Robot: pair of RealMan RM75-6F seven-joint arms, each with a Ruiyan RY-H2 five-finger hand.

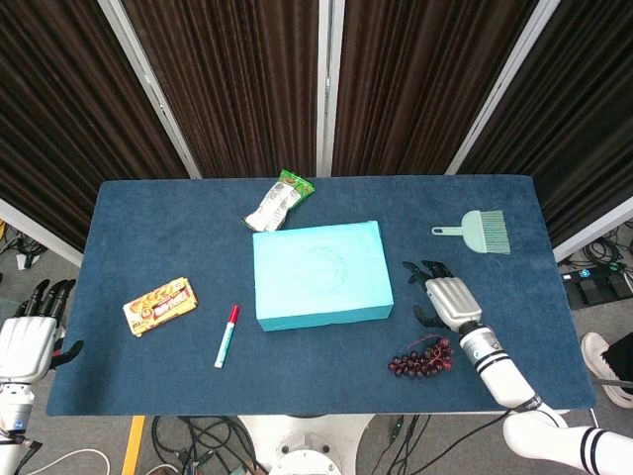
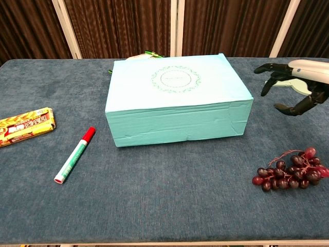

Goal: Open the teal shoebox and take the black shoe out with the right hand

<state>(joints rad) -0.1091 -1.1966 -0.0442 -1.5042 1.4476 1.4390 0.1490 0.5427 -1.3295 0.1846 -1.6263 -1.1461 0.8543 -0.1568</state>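
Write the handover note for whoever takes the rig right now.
Right hand: open, holding nothing, hovering just right of the shoebox, not touching it.
Left hand: open, idle off the table's left edge.
Shoebox: mid-table, lid shut. The shoe is not visible.
Nearby: grapes in front of the right hand, brush behind it.
Done: the approach only.
Left: lift the lid, then take the shoe out with the right hand.

Blue table (image 1: 148,237), teal shoebox (image 1: 321,274), snack bar (image 1: 159,306), marker (image 1: 227,335), grapes (image 1: 421,358), brush (image 1: 477,231), snack packet (image 1: 278,200)
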